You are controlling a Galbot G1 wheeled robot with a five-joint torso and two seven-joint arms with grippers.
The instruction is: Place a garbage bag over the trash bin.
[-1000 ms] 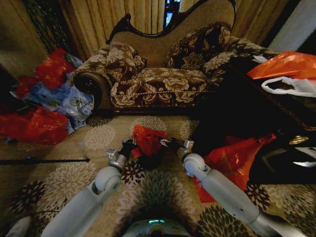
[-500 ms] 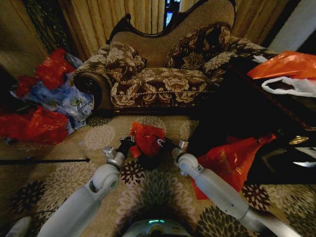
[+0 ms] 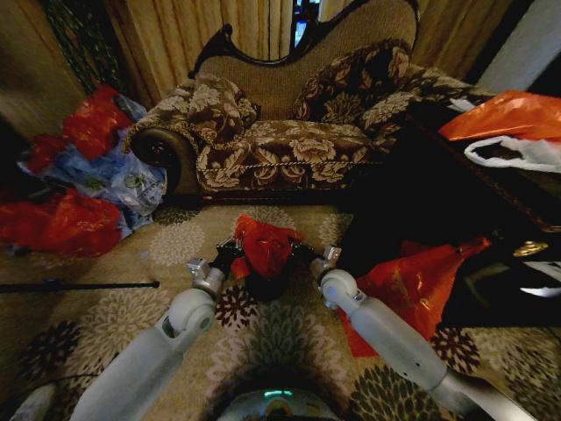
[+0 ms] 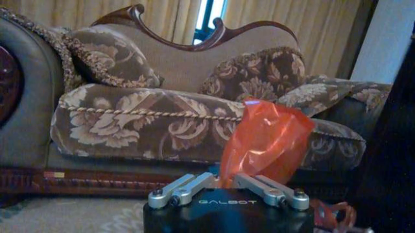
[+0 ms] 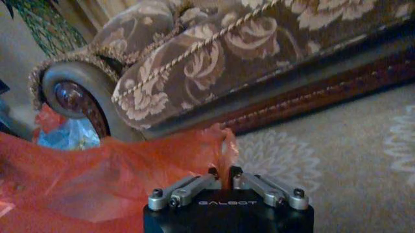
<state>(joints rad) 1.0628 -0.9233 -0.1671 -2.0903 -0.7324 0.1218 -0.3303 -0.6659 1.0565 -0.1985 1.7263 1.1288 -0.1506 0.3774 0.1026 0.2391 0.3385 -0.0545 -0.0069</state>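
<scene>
The sofa (image 3: 289,132) spans the background; the patterned carpet (image 3: 175,246) lies before it, with stuffed red bags (image 3: 61,219) heaped at the robot's left and a larger orange-red bag (image 3: 412,281) at its right. Centred between both arms stands the trash bin (image 3: 267,285) — small, black, largely covered from above by the garbage bag (image 3: 263,246).

The bag is stretched side to side between the two grippers, its long axis running left to right directly over the bin rim. The left gripper (image 3: 230,254) has its fingers (image 4: 194,184) closed on one edge of the film; the right gripper (image 3: 302,253) has its fingers (image 5: 250,182) pinched narrow on the opposite edge. Both are about equally near the bin.

Judgement: the bin lies below and between the fingers — the bag mouth must descend around the rim.
</scene>
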